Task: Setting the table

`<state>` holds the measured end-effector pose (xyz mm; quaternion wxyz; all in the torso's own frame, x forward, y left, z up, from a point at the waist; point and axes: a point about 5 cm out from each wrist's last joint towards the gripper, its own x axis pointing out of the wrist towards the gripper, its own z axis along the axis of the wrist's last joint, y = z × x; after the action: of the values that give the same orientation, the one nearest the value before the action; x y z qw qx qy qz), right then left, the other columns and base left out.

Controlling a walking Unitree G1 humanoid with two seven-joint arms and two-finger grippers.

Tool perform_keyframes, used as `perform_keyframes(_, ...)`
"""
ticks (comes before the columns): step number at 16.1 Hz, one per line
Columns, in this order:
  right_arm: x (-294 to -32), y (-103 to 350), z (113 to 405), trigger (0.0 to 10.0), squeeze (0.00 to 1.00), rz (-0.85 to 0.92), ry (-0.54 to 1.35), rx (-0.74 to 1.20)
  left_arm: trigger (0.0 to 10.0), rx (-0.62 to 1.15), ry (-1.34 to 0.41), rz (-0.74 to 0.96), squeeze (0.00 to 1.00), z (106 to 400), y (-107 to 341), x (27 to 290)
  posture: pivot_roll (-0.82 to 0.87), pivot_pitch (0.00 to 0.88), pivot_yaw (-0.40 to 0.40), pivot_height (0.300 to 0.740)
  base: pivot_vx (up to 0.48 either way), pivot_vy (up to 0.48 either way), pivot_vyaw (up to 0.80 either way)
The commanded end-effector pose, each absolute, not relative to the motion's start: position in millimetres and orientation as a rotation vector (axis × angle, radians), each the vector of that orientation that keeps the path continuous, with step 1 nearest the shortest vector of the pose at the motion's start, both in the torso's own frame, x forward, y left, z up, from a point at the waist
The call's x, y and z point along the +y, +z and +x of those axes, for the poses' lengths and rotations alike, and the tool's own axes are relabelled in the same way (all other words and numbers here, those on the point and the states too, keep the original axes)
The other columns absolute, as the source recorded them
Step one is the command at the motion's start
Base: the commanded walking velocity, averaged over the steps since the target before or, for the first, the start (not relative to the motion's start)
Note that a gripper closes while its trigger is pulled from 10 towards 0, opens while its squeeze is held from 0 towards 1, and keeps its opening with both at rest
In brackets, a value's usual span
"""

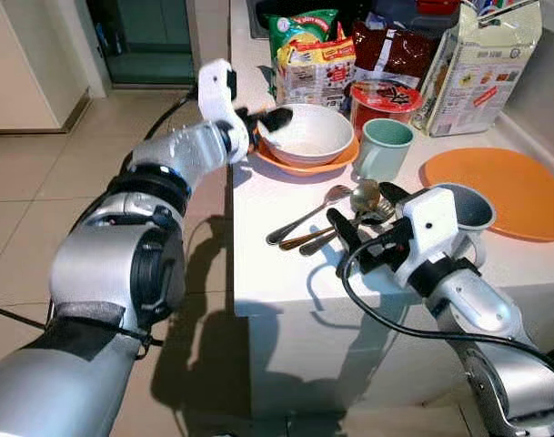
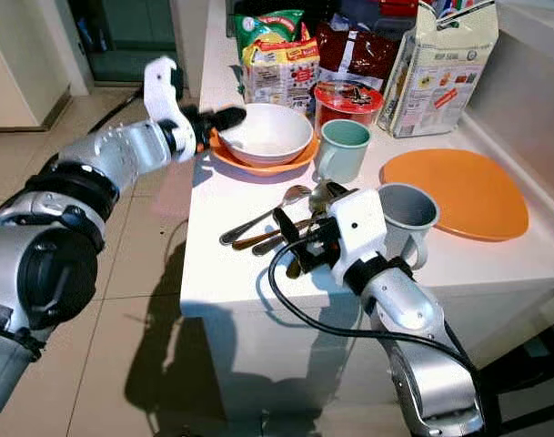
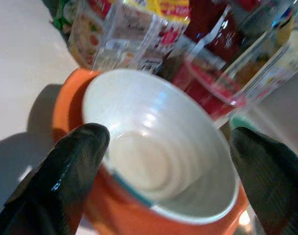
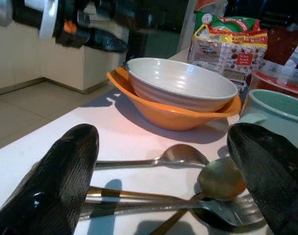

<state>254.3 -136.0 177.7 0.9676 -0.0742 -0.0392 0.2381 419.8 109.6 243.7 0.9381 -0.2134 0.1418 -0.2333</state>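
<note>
A white bowl (image 1: 306, 135) is nested in an orange bowl (image 1: 304, 165) at the back of the white counter (image 1: 258, 273). My left gripper (image 1: 266, 122) is open at the white bowl's left rim, its fingers (image 3: 80, 152) spread apart. Several spoons and a fork (image 1: 306, 221) lie in a loose pile near the counter's front. My right gripper (image 1: 366, 215) hangs open just above them, with nothing between its fingers (image 4: 65, 181). A green mug (image 1: 383, 146), a grey mug (image 1: 469, 211) and an orange plate (image 1: 499, 191) stand to the right.
Food packets (image 1: 315, 64), a red-lidded cup (image 1: 383, 98) and a paper bag (image 1: 481, 68) crowd the back of the counter. The counter's left edge drops to a tiled floor (image 1: 40, 182). A black cable (image 1: 386, 319) loops under my right wrist.
</note>
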Motion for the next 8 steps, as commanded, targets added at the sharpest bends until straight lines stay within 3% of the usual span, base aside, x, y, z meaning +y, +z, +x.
perform_keyframes(1, -141, 182, 252, 10.0, 0.00, -0.163, 0.462, -0.083, 10.0, 0.282, -0.470, -0.450, 0.00, 421, 248, 109, -0.01, 0.000, -0.002, 0.740, 0.000, 0.000, 0.00)
perform_keyframes(5, -140, 182, 252, 10.0, 0.00, -0.169, 0.467, -0.077, 10.0, 0.313, -0.442, -0.265, 0.00, 420, 234, 108, -0.02, 0.000, -0.002, 0.740, 0.000, 0.000, 0.00)
perform_keyframes(8, -140, 182, 251, 10.0, 0.00, -0.171, 0.467, -0.074, 10.0, 0.286, -0.424, -0.226, 0.00, 421, 235, 104, -0.02, 0.000, 0.003, 0.740, 0.000, 0.000, 0.00)
